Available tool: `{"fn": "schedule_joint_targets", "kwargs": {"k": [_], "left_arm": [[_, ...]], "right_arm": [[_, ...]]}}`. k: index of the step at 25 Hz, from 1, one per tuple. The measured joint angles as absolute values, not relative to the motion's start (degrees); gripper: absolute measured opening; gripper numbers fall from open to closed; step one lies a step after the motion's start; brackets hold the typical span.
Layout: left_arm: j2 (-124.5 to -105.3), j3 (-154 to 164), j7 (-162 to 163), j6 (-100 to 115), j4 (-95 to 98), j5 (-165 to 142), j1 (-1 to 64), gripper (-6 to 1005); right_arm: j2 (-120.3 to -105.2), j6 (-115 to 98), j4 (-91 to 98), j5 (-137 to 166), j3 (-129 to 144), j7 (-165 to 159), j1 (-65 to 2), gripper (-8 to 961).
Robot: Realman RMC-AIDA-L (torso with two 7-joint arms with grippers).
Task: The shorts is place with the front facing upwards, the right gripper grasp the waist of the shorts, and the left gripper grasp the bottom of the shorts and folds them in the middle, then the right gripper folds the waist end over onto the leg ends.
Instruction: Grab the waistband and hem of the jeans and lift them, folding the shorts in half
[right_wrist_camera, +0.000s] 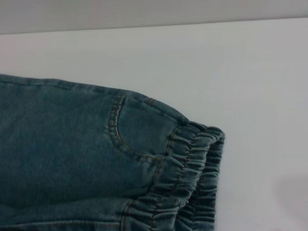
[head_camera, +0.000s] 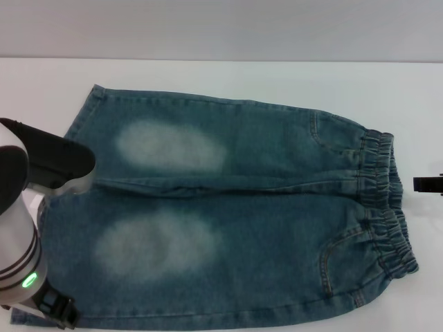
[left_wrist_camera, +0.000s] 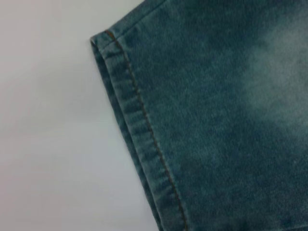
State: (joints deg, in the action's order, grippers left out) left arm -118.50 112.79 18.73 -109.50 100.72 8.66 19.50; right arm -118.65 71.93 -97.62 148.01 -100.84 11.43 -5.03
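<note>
The blue-green denim shorts (head_camera: 235, 207) lie flat, front up, on the white table (head_camera: 228, 79). Each leg carries a pale faded patch. The ruffled elastic waist (head_camera: 384, 200) is at the right, and it shows close up in the right wrist view (right_wrist_camera: 192, 168) beside a tan-stitched pocket (right_wrist_camera: 118, 132). The bottom hems (head_camera: 79, 117) lie at the left. One hem corner (left_wrist_camera: 139, 125) fills the left wrist view. My left gripper (head_camera: 66, 160), on its white-silver arm with a green ring light (head_camera: 28, 280), hangs over the leg ends. Only a black tip of my right gripper (head_camera: 428, 184) shows, just right of the waist.
Bare white table surrounds the shorts on the far side and at the right (right_wrist_camera: 250, 72). A pale wall (head_camera: 221, 28) rises behind the table's far edge. The left arm hides part of the near leg's hem.
</note>
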Motion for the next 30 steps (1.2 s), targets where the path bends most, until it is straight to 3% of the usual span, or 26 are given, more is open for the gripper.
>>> {"fn": "schedule_joint_targets", "kwargs": {"k": [6,30], "left_arm": [[-118.4,112.73,19.02,-109.57,99.78,8.68,19.68,848],[-118.39,112.94,18.92,-108.34,96.25,8.8,20.49,844]], "right_arm": [[-118.65,71.97,-97.41,148.01,-100.83,11.43,-5.01,578],[-118.57,72.11,-97.56,148.05,-100.63,11.68,-4.86,578]]}}
